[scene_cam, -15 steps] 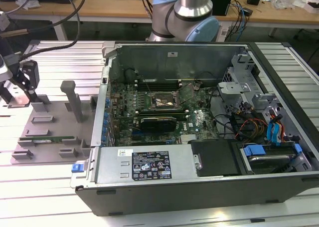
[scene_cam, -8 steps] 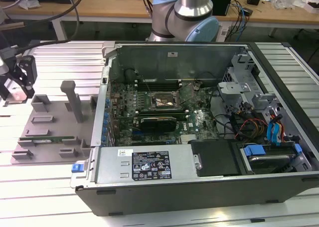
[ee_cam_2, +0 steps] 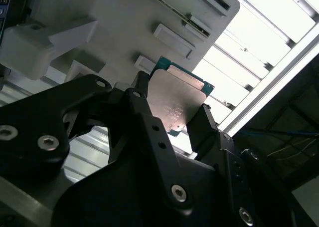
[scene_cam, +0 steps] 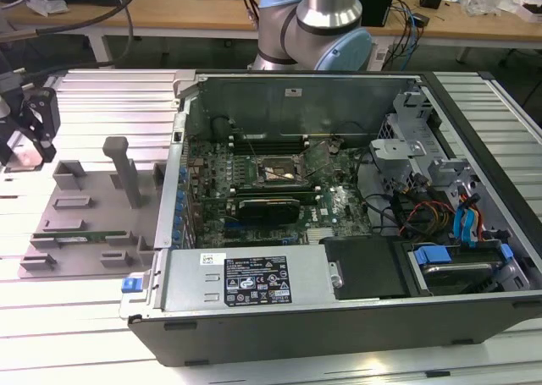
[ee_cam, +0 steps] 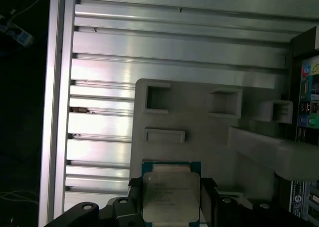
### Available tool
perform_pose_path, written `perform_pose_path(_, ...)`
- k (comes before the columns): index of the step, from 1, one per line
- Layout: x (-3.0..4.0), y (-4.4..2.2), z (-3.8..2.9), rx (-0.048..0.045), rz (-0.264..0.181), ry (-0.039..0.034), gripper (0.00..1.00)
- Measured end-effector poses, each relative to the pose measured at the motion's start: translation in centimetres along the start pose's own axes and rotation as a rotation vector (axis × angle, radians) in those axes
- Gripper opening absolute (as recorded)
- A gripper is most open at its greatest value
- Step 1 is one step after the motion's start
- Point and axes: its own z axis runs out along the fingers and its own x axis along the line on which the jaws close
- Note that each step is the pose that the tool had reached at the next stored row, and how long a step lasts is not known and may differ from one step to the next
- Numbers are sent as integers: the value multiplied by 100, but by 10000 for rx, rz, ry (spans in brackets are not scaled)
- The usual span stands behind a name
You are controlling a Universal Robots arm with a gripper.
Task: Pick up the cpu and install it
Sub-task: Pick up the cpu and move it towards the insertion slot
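Exterior view: end effector (scene_cam: pixel 32 144) hangs over the slatted tabletop (scene_cam: pixel 110 93). Grey plastic tray (scene_cam: pixel 85 207) sits just beside it, on the exterior view's right. The open PC case (scene_cam: pixel 339 317) is beyond the tray, and its motherboard socket (scene_cam: pixel 275 172) is well apart from the end effector.

Second wrist view: end effector (ee_cam_2: pixel 174 112) is clenched on the cpu (ee_cam_2: pixel 177 100). One finger (ee_cam_2: pixel 144 112) presses one edge and the opposite finger presses the other. Silver lid faces the camera, and the green rim pokes out past the fingertips. Tray (ee_cam_2: pixel 124 17) is behind the chip, apparently apart from it, so the cpu reads as lifted.

First wrist view: cpu (ee_cam: pixel 171 194) is held square between the fingers (ee_cam: pixel 208 199), roughly centred. Under it are the tray (ee_cam: pixel 199 122) edge and the tabletop (ee_cam: pixel 174 42) slats.

Judgement: the step is carrying a gripped chip. The hold is on thin edges only, so slip or twist is the risk. Keep the squeeze steady, move smoothly and keep the chip level. Stay high enough to clear the tray posts and the case wall. Keep the chip's sides parallel to the socket sides.
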Motion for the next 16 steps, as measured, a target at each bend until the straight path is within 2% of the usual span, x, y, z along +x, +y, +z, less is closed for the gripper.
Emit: perform_pose_path(16,-7,-6,-270,0,0,0,55)
